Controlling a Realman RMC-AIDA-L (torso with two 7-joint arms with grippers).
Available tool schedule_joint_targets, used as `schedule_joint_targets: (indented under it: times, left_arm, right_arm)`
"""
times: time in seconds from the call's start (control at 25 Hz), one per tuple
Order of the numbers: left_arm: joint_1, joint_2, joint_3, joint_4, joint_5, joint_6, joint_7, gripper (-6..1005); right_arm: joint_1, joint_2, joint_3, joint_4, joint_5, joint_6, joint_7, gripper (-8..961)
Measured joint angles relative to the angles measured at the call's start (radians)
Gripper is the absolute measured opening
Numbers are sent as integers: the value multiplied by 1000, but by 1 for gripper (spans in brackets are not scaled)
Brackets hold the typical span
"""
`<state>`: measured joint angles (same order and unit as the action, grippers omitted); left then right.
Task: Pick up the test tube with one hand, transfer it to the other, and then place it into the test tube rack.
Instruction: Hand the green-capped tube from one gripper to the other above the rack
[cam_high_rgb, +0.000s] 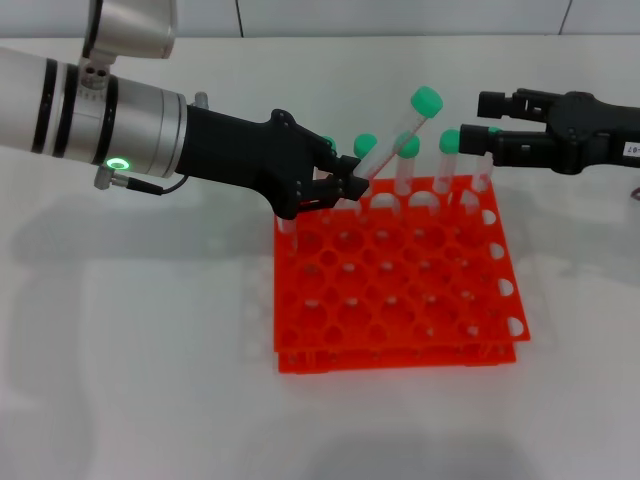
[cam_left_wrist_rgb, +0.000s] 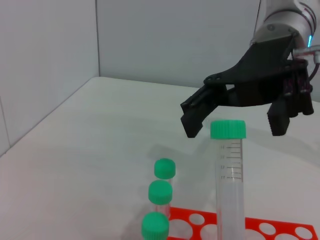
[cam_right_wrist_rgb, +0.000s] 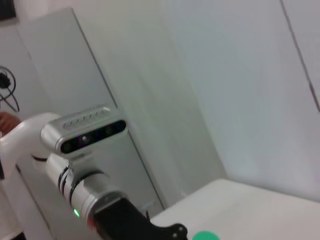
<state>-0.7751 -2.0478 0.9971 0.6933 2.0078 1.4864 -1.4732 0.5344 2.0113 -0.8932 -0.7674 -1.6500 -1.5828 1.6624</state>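
Now we see the left gripper pinching the tilted tube above the rack; the right gripper's fingers spread wide beside its cap.

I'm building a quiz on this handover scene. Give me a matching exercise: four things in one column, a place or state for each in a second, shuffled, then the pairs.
Things:
1. left gripper
2. right gripper
3. held tube
4. rack

Place or state:
A. tilted, cap up, above the rack
B. open, beside the held tube's cap
C. on the table, tubes standing in its far row
D. shut on a tube's lower part

Pairs: 1-D, 2-B, 3-A, 4-C
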Motion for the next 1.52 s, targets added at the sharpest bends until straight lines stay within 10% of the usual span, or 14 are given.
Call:
schedule_joint_targets:
  times: [1.52]
  left_arm:
    - [4,-3,0,0,-11,-14,17,170]
  right_arm:
    - [-25,15,-362,209,514,201,-345,824]
